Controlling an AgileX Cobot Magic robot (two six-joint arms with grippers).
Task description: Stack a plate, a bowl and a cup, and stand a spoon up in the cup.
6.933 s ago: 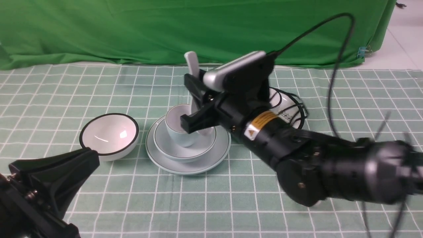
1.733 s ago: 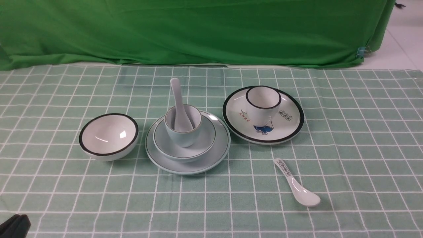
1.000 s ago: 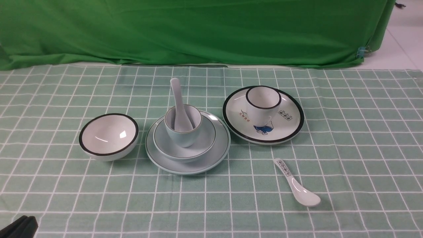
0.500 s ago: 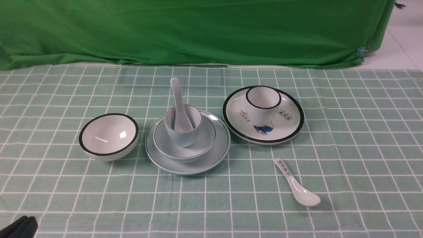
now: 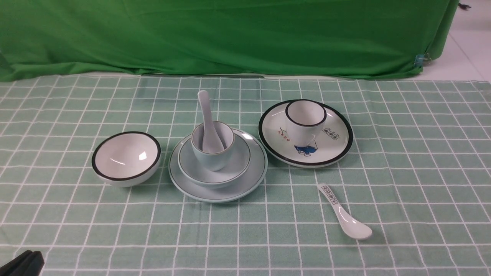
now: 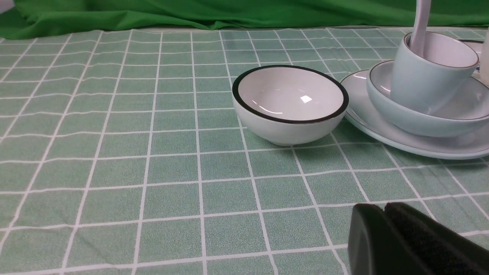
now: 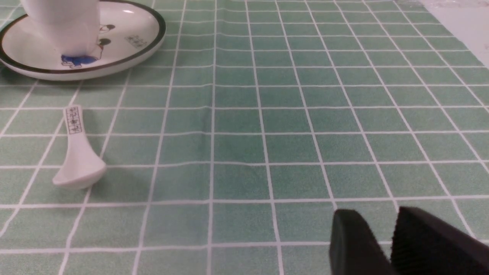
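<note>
The pale blue plate (image 5: 218,194) lies mid-table with the pale blue bowl (image 5: 230,174) on it. The pale blue cup (image 5: 213,157) stands in the bowl. The plain white spoon (image 5: 205,111) stands in the cup, its handle leaning up and back. The left wrist view shows the same plate (image 6: 376,131), bowl (image 6: 412,122), cup (image 6: 424,76) and spoon (image 6: 422,19). My left gripper (image 6: 384,208) is shut and empty, low at the near left corner (image 5: 32,253), well clear of the stack. In its wrist view my right gripper (image 7: 376,215) hovers open over bare cloth, holding nothing.
A white black-rimmed bowl (image 5: 126,159) sits left of the stack. A black-rimmed printed plate (image 5: 337,149) with a white black-rimmed cup (image 5: 305,117) on it is to the right. A white spoon with printed marks (image 5: 345,214) lies on the cloth in front of that plate.
The right arm that held the spoon over the cup has left the front view, and the spoon stands alone. The left gripper has drawn back to the near left corner.
</note>
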